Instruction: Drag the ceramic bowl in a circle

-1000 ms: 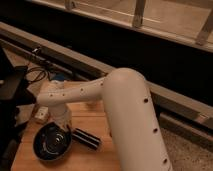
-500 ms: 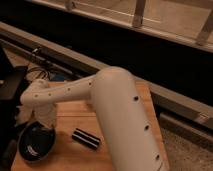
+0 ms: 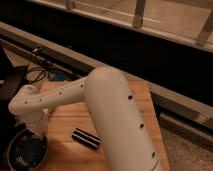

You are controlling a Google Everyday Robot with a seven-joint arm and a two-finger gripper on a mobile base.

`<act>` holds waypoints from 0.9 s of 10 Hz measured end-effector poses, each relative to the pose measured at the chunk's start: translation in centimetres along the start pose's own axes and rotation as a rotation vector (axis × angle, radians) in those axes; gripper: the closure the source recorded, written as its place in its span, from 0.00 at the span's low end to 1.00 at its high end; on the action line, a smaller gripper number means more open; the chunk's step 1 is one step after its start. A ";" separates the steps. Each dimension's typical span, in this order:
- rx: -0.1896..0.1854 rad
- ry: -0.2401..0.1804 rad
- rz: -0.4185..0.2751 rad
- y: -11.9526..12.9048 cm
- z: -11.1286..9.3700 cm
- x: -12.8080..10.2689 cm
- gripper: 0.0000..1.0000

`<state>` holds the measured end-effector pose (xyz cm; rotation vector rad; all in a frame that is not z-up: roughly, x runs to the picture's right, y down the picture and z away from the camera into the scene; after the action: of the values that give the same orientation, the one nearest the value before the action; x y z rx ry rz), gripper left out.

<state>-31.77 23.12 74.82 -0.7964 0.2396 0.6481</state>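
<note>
We see gripper [image 3: 36, 134] at rim of ceramic bowl [image 3: 25, 152], front-left corner of wooden table [image 3: 125, 107], black block [image 3: 86, 139] near; circle judged mid-drag, most left

No readable text, labels, brands or nos. anywhere: nothing legible on the ceramic bowl [image 3: 27, 152], the small black block [image 3: 85, 138], the wooden table [image 3: 145, 107] or the white arm [image 3: 100, 100]. Gripper [image 3: 31, 131] sits at the bowl's upper rim, lower left of view, w/ no markings that can be made out.
</note>
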 end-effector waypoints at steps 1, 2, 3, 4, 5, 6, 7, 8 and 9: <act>0.001 0.024 0.011 -0.6 0.2 1.0 1.00; 0.001 0.061 0.025 -2.0 0.7 2.7 1.00; 0.001 0.083 0.036 -3.0 1.0 3.9 1.00; 0.004 0.112 0.058 -4.6 1.3 5.8 1.00; 0.016 0.136 0.091 -6.9 1.4 7.6 1.00; 0.025 0.135 0.108 -8.2 1.3 8.3 1.00; 0.036 0.128 0.121 -9.2 1.1 8.6 1.00; 0.058 0.104 0.134 -10.6 0.6 8.4 1.00; 0.071 0.084 0.144 -11.1 0.2 7.9 1.00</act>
<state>-18.69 21.02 78.08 -0.7432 0.3972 0.7380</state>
